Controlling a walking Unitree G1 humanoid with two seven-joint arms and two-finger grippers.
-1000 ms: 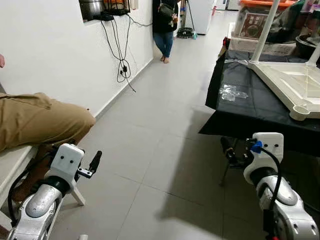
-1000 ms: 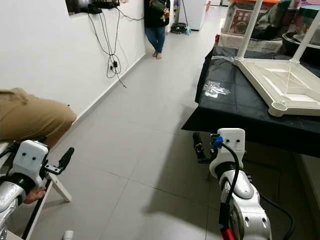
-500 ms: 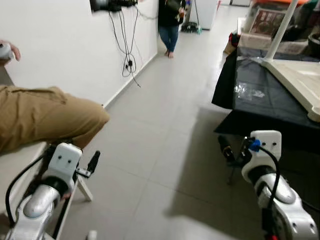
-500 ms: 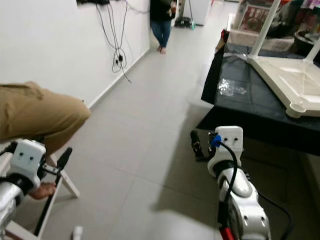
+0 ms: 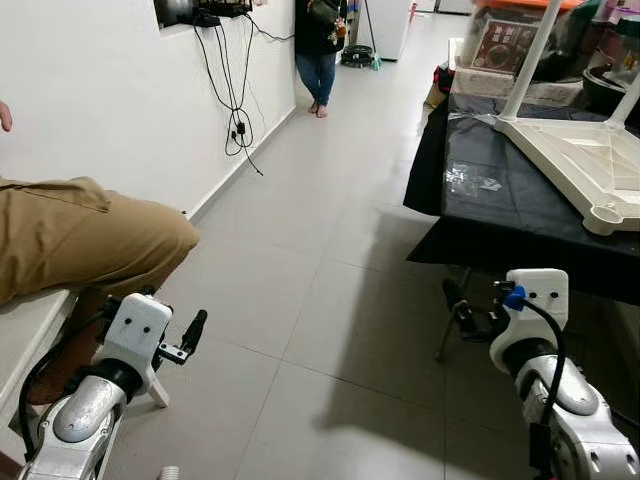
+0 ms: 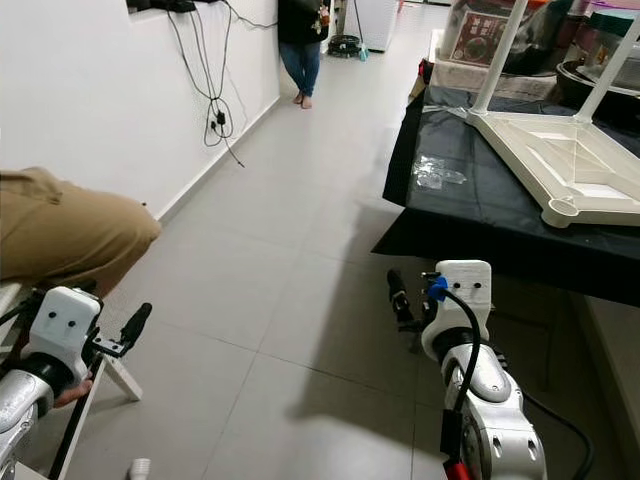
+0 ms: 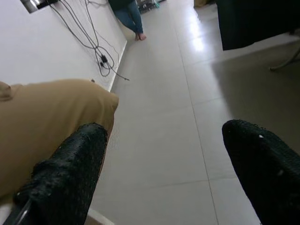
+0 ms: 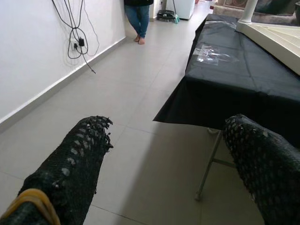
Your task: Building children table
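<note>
The white children's table (image 5: 585, 165) lay upside down on the black-covered worktable (image 5: 500, 215) at upper right of the frame, with two legs (image 5: 528, 62) fitted and one corner socket (image 5: 607, 215) seemingly empty; assembly appeared unfinished. Left gripper (image 5: 190, 331) hung low at lower left beside a seated person's knee (image 5: 120, 240), fingers apart, empty. Right gripper (image 5: 462, 308), lower right, likewise open and empty, below the worktable's edge.
</note>
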